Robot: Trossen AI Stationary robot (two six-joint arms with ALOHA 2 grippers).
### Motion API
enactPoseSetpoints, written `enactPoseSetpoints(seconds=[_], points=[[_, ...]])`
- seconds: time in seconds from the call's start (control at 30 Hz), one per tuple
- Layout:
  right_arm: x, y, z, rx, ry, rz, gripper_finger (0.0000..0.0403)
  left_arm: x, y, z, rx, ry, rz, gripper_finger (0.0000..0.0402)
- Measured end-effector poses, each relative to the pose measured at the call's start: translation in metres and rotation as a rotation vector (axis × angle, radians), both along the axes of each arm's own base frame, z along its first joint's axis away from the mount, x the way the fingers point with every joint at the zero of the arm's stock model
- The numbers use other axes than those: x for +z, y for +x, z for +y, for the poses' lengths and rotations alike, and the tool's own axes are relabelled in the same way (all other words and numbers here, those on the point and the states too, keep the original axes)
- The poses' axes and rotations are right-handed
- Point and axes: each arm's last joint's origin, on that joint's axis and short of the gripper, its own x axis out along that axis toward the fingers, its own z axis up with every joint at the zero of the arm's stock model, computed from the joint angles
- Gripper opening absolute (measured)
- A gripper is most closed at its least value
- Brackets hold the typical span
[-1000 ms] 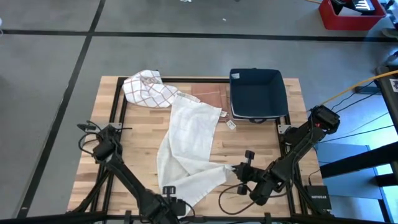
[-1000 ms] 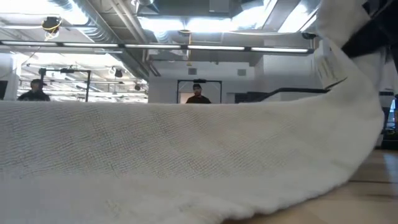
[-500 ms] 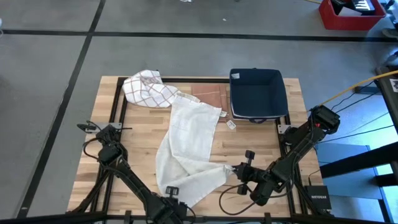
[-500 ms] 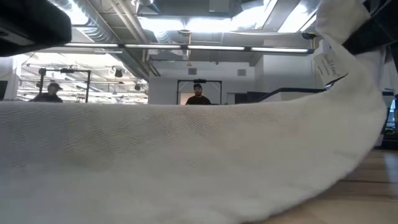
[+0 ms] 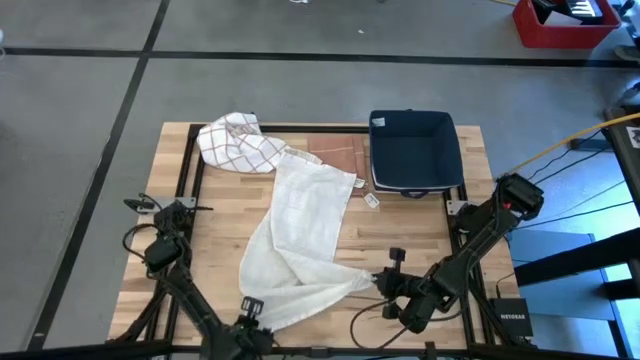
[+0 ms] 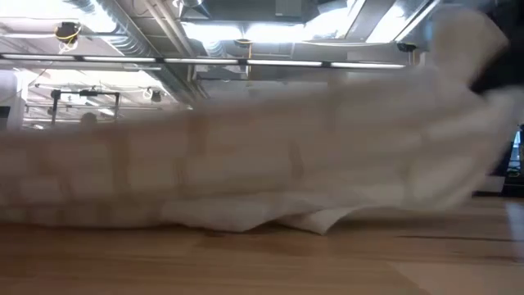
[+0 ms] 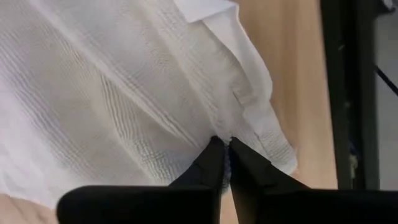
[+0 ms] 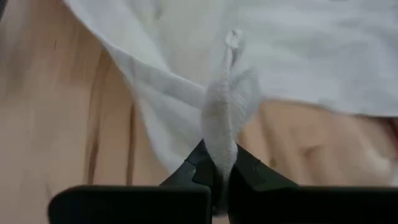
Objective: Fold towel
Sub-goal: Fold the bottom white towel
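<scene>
White towel [image 5: 300, 235] lay stretched lengthwise down the middle of the wooden table [image 5: 220, 200], its far end beside a crumpled checked cloth [image 5: 238, 142], its near end bunched at the table's front edge. Left gripper [image 5: 250, 306] — jaws clamped together on the towel's near left corner, cloth pinched between the fingers [image 7: 214, 163]. Right gripper [image 5: 378, 283] — jaws closed on the near right corner, a twist of fabric rising from between them. Dark blue bin [image 5: 413, 150] stood at the far right of the table.
</scene>
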Motion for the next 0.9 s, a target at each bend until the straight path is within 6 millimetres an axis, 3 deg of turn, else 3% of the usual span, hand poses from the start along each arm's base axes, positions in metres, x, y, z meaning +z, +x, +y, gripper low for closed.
enactPoseSetpoints(seconds=[0.2,0.33,0.53,0.73,0.9], points=[[-0.032,0.007,0.003,0.005,-0.049,0.101,0.0019,-0.001,0.000,-0.007,-0.062,-0.018,-0.063,0.0058],[-0.040,0.009,0.002,0.010,-0.041,0.147,0.0026,-0.001,0.007,-0.006,-0.046,-0.048,-0.080,0.0101],[-0.039,0.008,0.004,0.015,-0.034,0.141,0.0091,0.015,0.018,-0.009,0.082,-0.193,-0.027,0.0155],[-0.039,0.008,0.003,0.017,-0.031,0.148,0.0160,0.023,0.021,-0.019,0.262,-0.293,-0.074,0.0167],[-0.041,0.007,0.004,0.038,-0.003,0.200,0.0187,0.018,0.021,-0.027,0.299,-0.358,-0.108,0.0157]])
